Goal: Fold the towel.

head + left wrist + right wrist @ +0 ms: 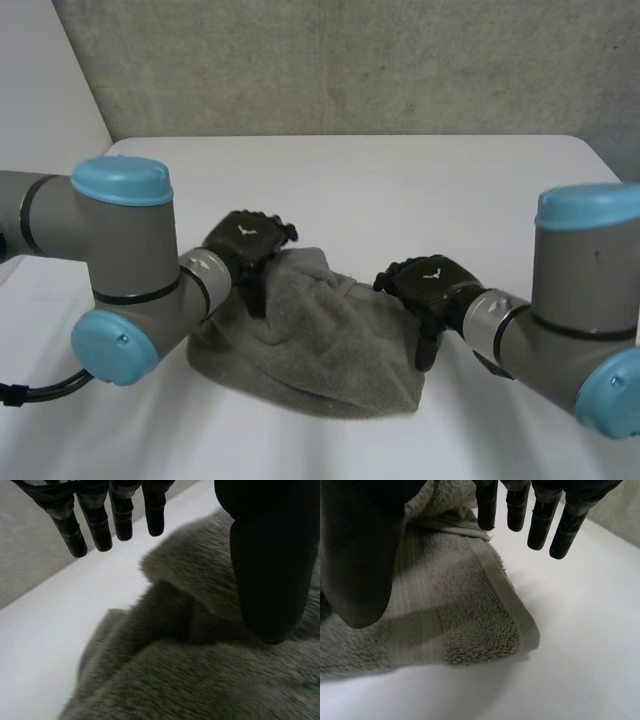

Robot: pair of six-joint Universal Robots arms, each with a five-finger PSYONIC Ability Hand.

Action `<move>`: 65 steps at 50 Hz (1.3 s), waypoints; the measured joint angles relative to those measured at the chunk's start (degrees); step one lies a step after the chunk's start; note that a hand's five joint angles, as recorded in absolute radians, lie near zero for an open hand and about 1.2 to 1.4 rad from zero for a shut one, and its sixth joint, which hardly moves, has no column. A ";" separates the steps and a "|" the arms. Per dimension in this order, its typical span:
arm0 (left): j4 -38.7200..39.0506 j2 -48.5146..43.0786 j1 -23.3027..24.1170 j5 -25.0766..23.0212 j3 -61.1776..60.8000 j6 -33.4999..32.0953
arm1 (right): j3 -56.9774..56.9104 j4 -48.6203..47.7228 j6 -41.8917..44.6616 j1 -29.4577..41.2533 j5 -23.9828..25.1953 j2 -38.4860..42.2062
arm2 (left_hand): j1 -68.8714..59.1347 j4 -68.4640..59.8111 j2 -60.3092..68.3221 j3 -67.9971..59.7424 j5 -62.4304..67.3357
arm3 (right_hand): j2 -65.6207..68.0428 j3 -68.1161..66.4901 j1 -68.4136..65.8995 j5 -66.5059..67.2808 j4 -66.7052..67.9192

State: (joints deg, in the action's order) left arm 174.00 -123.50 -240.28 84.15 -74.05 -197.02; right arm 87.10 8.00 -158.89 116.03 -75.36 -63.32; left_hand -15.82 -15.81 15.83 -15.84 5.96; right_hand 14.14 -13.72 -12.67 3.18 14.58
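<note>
A: Grey fluffy terry towel [310,345] is lying in a rumpled mound on the white table [400,170], btwn the two hands. Looking partly doubled over, not flat.

B: Hands?

A: Left hand [245,245] is hovering at the towel's far-left corner. Its fingers [100,527] are straight and the thumb [270,570] is spread over the pile. It's open, gripping nothing. Right hand [430,285] is at the towel's right edge, fingers straight out past the flat hem band [495,585], thumb above the cloth. Also open, nothing pinched.

B: So step in hand = taking hold?

A: Prob. Each hand should be closing on the hem itself, top layer only, not a fistful of the lump. Pinches should be level w/ each other, else the fold is going skewed.

B: Room?

A: Wide bare table beyond the towel's far side, more to its right. Both arms are crowding the towel's flanks, so lifting clear before carrying across is looking wise.
</note>
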 measured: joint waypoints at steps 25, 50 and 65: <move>-0.31 4.76 -0.98 -2.14 -6.54 -0.21 | -1.75 -11.12 16.16 2.37 4.62 7.57 | -50.58 -52.73 52.59 -52.73 51.17 | 0.00 0.00 0.00 0.00 0.00; 0.76 16.07 -5.77 -2.50 -16.08 -0.48 | -17.24 0.54 16.25 7.14 4.19 15.41 | -51.35 -53.89 53.59 -53.80 52.16 | 60.92 -61.87 -62.08 62.18 62.02; 17.77 15.69 -6.21 10.19 3.02 4.33 | -40.49 -9.97 4.86 5.62 -11.54 7.73 | -51.35 -53.91 53.68 -53.83 52.16 | 60.92 -61.87 -62.09 62.19 62.11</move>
State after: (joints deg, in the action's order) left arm 191.78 -107.81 -246.49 94.35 -71.02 -192.69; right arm 46.61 -1.97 -154.02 121.65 -86.90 -55.59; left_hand -67.17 -69.72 69.51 -69.66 58.12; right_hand 75.05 -75.59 -74.76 65.37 76.69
